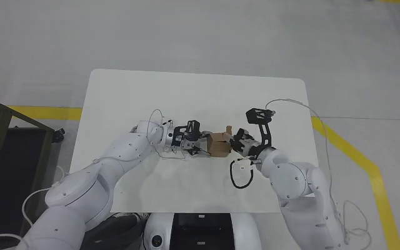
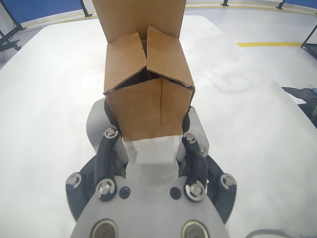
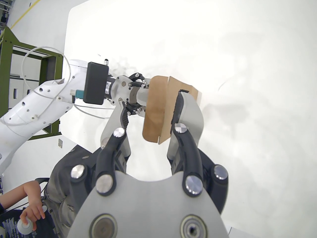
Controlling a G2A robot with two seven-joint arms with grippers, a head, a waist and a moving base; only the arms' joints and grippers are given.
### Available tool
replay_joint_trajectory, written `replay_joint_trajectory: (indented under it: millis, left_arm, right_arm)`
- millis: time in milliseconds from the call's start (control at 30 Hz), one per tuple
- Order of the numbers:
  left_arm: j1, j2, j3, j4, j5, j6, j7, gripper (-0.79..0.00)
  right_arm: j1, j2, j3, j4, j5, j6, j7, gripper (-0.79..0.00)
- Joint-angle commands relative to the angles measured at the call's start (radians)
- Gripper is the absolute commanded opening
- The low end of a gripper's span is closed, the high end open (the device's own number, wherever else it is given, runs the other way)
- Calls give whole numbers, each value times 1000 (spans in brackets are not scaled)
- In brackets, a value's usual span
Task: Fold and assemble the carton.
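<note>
A small brown carton (image 1: 219,145) is held above the middle of the white table (image 1: 187,94), between the two arms. My left gripper (image 1: 205,146) is shut on the carton (image 2: 148,87), one finger on each side wall. Its end flaps are partly folded inward, leaving a dark gap, and one long flap (image 2: 141,6) stands straight up. The right gripper (image 3: 152,105) is open and straddles the carton (image 3: 158,107) from the far end. One of its fingers (image 3: 188,110) lies against the cardboard, the other (image 3: 118,122) stands apart. The left gripper (image 3: 138,95) shows behind the carton.
A green metal frame (image 1: 19,144) stands off the table's left side. White table surface lies all around the carton, widest toward the far edge. A black bracket (image 1: 259,115) sticks up from the right arm's wrist.
</note>
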Motion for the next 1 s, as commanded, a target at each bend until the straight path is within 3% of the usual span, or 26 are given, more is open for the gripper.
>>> replay_joint_trajectory:
  millis: [0,267,533,967]
  left_arm:
    - [-1,-1,2,3,-1,0,0,-366]
    - [-5,-5,10,12,0,4,4,-363]
    - [-11,-9,15,17,8,5,4,-339]
    - [-27,-10,12,19,25,6,0,-139]
  right_arm:
    - [5,0,4,14,14,-2,-2,-446]
    - [15,4,14,47,43,-11,-13,-486]
    - [39,5,-43,86,-9,-5,1,-511]
    - [96,-1,-147,154,-93,23,8,-505]
